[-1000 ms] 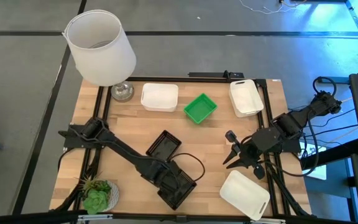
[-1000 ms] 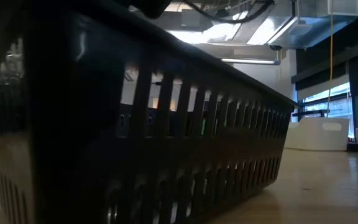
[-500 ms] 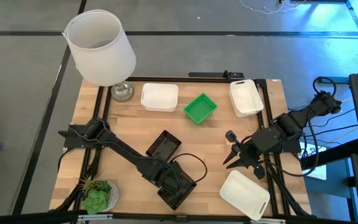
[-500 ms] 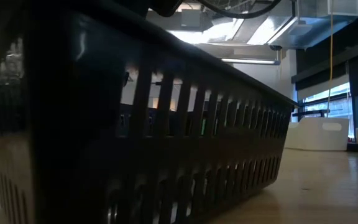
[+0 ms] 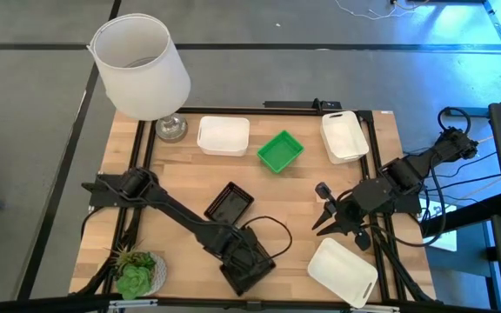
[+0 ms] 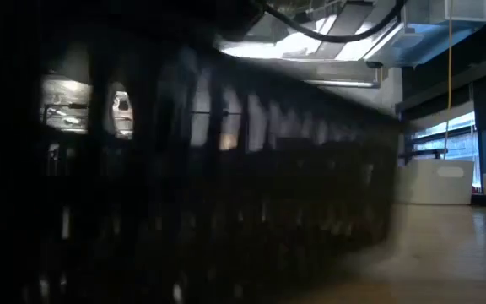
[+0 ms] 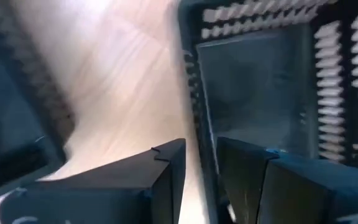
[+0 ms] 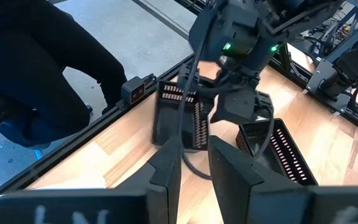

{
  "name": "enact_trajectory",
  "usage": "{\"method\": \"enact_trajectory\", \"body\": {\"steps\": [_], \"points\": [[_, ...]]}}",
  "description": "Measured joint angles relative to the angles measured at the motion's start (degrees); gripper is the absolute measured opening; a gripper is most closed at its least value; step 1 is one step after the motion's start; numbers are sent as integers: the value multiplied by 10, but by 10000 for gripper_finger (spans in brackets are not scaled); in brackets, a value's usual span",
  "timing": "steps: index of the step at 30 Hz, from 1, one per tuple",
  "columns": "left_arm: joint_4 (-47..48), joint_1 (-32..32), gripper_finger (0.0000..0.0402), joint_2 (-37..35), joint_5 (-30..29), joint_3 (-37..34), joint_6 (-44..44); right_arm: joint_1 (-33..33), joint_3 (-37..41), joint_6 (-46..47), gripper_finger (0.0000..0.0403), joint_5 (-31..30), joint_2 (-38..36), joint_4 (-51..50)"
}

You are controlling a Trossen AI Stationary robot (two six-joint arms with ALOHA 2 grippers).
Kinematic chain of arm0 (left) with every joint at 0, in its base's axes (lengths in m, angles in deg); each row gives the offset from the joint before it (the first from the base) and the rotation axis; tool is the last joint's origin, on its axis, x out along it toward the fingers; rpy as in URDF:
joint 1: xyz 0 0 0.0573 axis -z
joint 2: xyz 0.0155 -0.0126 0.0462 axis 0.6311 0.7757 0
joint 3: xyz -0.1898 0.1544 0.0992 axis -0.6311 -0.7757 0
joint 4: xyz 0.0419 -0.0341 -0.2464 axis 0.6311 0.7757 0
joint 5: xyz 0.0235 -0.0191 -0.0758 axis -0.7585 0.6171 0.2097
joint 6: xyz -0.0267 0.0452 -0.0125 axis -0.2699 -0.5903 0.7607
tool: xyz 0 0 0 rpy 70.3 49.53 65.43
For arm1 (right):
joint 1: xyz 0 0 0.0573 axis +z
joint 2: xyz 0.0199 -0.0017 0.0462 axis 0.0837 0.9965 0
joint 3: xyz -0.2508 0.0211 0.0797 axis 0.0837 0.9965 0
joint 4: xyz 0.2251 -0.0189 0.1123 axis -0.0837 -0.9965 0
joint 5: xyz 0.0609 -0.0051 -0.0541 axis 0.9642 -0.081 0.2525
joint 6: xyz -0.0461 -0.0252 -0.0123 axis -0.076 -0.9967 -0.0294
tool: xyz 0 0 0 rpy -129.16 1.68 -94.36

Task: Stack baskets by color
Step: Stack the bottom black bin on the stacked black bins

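Judging from where I stand, the sorting has barely begun: no color has been gathered into one pile that I can see. The left gripper [image 5: 246,258] is clamped on the wall of a black basket [image 5: 242,281], one finger inside the rim and one outside. That basket sits right under the gripper at the near edge of the table [image 5: 181,174] and looks tipped or dragged rather than resting flat. A second black basket [image 5: 230,204] lies just beyond that gripper, apart from the held one, and seems the likely place to nest it.

The right gripper [image 5: 324,217] hangs over bare wood with its fingers parted and nothing between them.

Counting what shows:
- Black: two baskets. A third is not in sight, unless it is nested in one of these, which I cannot tell.
- Green: one green basket [image 5: 280,150], well beyond both grippers. Whether others sit inside it I cannot tell.
- White: three, all apart. One white basket [image 5: 344,271] lies just beside the right gripper on its near side. A far white basket [image 5: 344,136] lies beyond the right gripper. A middle white basket [image 5: 223,136] lies far beyond the left gripper.

What remains, then, is the black pairing and all the white stacking.
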State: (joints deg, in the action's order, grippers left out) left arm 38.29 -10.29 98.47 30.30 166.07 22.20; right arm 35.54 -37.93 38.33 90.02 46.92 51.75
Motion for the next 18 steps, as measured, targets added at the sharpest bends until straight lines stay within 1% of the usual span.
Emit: {"method": "enact_trajectory", "body": {"steps": [3, 11, 15, 18], "points": [[4, -1, 85, 2, -9, 0, 0, 0, 0, 0, 81, 0, 0, 0], [0, -1, 86, 3, -11, 0, 0, 0, 0, 0, 81, 0, 0, 0], [0, -1, 86, 24, -10, 0, -3, 0, 0, 0, 81, 0, 0, 0], [-7, -2, 85, 38, -2, 0, -27, 0, 0, 0, 81, 0, 0, -2]]}}
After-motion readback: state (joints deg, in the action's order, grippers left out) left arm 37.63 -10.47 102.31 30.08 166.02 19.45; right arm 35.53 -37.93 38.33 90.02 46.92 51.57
